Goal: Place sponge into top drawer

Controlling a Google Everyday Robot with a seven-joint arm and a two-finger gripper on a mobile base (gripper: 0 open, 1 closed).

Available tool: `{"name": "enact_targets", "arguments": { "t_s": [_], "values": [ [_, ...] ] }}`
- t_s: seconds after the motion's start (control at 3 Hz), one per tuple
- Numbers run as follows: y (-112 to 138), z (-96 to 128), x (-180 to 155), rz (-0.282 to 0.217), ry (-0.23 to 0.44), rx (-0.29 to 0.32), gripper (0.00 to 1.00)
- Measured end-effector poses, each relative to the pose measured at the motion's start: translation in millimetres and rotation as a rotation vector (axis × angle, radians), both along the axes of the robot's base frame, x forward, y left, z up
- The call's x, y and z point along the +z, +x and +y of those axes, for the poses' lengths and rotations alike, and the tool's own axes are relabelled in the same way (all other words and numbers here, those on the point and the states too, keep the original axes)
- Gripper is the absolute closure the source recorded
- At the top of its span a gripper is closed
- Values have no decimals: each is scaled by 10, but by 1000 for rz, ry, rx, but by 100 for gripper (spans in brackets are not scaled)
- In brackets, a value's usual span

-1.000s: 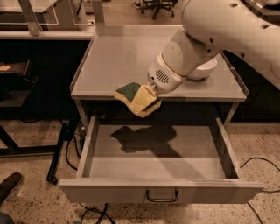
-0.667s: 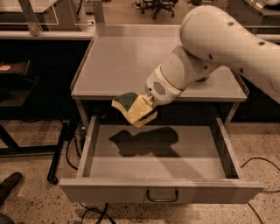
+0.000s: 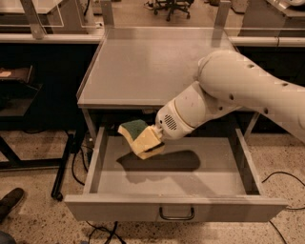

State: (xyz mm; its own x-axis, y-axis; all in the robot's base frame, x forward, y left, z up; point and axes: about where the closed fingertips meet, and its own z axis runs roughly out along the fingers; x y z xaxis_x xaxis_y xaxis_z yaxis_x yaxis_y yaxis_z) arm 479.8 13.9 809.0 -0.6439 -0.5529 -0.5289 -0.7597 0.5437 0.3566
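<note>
So the drawer [image 3: 177,208] is pulled all the way out under the desk [image 3: 152,66], and it's wide, shallow and grey with a little loop handle [image 3: 176,214] in the middle of the front panel. The white arm [image 3: 238,90] comes in from the right and reaches down past the desk's near edge. Its gripper [image 3: 153,141] hangs over the left half of the drawer, just below desk level.

The sponge [image 3: 142,137] is right there in the gripper. The fingers are closed tight across its middle, but I can't make out much of them. The sponge is tilted, with the green scrub side facing up and away toward the far left and the yellow body sagging down toward the near side. It's in the air above the drawer floor and not touching it. You can see its dark shadow [image 3: 162,162] spread across the bottom of the drawer, just underneath and a bit right.

Other stuff: some cables [image 3: 281,178] on the speckled floor to the right, a dark shoe [image 3: 12,200] poking in at the near left, and an office chair [image 3: 171,7] way at the back.
</note>
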Motion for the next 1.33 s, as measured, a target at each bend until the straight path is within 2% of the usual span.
{"name": "enact_targets", "arguments": {
  "t_s": [0.33,0.67,1.0,1.33],
  "values": [
    [-3,-27,-234,22,32,-73,100],
    [3,-169,-716,61,86,-214,100],
    [16,-268,-1064,93,99,-295,100],
    [34,-267,-1090,88,101,-304,100]
  ]
}}
